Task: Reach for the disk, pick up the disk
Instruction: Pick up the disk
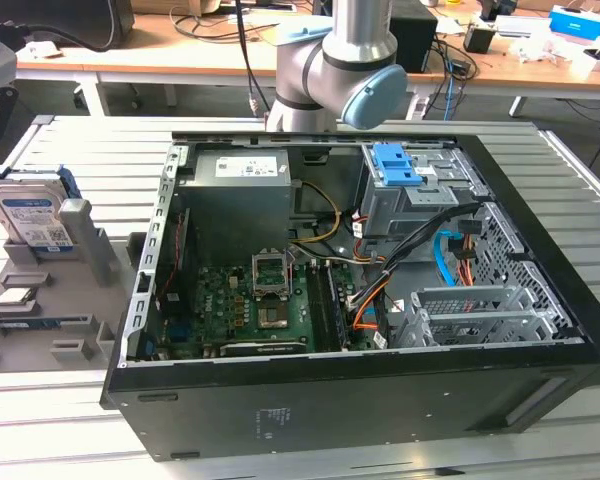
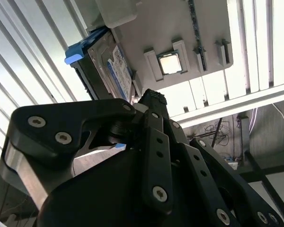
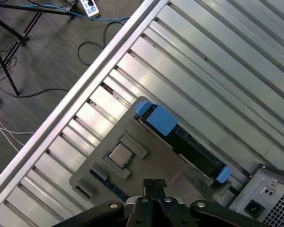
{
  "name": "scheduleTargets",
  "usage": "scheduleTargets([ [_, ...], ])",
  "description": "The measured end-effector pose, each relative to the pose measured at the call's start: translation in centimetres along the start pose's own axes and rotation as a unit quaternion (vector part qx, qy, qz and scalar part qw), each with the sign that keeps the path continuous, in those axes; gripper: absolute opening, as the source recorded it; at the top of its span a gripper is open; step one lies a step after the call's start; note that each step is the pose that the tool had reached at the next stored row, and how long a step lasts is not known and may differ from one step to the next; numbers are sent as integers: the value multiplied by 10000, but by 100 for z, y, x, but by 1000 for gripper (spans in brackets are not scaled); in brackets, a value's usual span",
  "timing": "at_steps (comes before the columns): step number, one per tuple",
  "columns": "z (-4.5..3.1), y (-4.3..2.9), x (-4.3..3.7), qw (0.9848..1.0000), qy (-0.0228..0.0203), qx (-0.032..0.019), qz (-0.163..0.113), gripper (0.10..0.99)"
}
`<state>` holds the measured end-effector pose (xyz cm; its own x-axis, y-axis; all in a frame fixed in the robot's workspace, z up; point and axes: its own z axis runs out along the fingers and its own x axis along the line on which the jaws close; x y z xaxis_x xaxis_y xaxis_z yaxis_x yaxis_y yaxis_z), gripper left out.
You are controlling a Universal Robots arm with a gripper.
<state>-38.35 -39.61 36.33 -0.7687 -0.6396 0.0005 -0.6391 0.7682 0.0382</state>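
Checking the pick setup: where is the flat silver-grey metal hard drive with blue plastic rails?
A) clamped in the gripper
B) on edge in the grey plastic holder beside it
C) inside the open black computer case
B: the hard drive stands on edge in the grey holder, outside the black case.

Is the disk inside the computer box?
No, the disk stands in a grey holder outside the computer box, at the exterior view's left.

The exterior view looks down from far off at the computer case (image 1: 380,420) and tray (image 1: 20,272). Both wrist views sit close behind the gripper (image 3: 154,182), looking past its tip at that same tray and the disk (image 3: 191,147) ahead.
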Motion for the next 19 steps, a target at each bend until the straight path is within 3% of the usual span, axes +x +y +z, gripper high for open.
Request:
scheduleTargets([
  [12,0,0,0,9988,19,0,-486,106],
  [19,0,0,0,9968,30,1,-796,106],
])
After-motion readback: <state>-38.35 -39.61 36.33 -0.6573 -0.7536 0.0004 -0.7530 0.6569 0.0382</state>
